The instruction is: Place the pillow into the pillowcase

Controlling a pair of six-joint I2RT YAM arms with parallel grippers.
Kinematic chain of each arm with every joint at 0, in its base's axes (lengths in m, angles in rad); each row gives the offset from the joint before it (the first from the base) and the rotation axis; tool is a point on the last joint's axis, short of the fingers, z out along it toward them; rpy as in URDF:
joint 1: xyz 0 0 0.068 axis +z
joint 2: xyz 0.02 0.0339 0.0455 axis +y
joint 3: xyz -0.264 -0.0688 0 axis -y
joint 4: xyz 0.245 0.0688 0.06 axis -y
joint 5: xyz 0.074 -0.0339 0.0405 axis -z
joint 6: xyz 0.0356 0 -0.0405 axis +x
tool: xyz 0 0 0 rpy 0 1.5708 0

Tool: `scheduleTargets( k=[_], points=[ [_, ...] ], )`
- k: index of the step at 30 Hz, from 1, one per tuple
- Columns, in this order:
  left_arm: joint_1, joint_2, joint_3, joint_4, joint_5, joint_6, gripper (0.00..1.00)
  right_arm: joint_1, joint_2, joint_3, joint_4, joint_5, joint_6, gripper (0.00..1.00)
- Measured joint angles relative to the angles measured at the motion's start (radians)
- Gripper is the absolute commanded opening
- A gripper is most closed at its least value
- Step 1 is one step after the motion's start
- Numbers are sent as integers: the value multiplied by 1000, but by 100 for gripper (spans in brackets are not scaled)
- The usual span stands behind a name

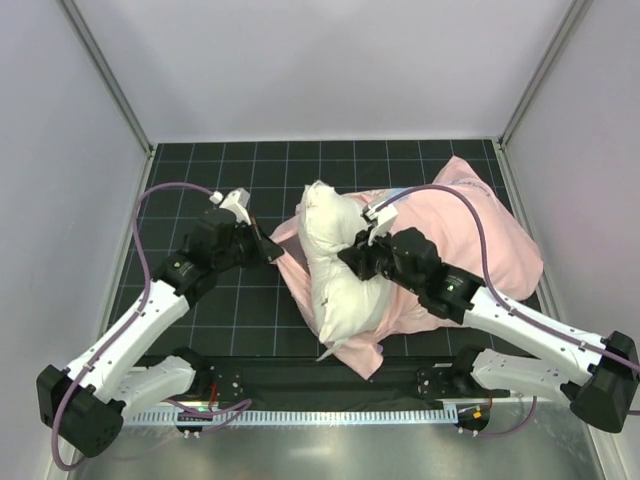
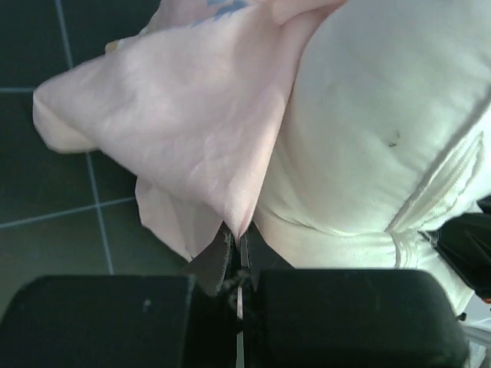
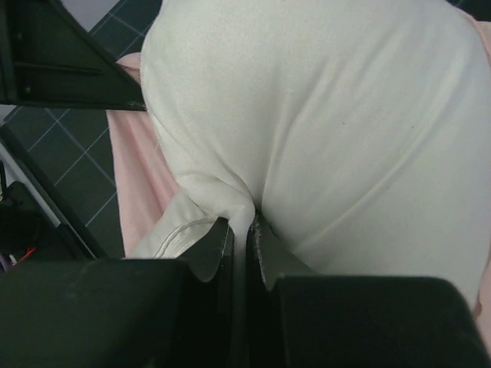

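Pinching a fold of the white pillow (image 1: 340,300), the right gripper (image 1: 350,262) has its fingers closed on the fabric at the centre of the top view. Left of it, the left gripper (image 1: 275,252) is clamped on a pink edge of the pillowcase (image 1: 470,235). The pillow lies on the pillowcase, which spreads to the upper right over the dark grid mat (image 1: 200,170).

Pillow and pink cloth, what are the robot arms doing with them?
The robot is trying to get the white pillow into the pink pillowcase. The left jaws are shut on an edge of the pillowcase, right beside the pillow. The right jaws are pinching a fold of the pillow itself. The pillow lies on top of the pillowcase on the black mat, and most of it shows, so it is not inside yet.
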Motion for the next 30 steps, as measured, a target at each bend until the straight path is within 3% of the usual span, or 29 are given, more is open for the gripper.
scheduleTargets(
  k=[3,10,19,24,30],
  points=[
    [54,-2,-3,-32,58,0,0,8,47,-8,58,-101,-15,4],
    [60,18,12,-50,159,-23,0,47,296,90,66,-220,-34,4],
    [68,82,106,-116,161,-51,0,48,605,300,15,-122,31,4],
    [68,89,126,-137,161,-64,0,51,673,344,-22,-49,72,4],
    [68,87,251,-238,150,-57,0,58,698,352,-32,18,100,4]
  ],
)
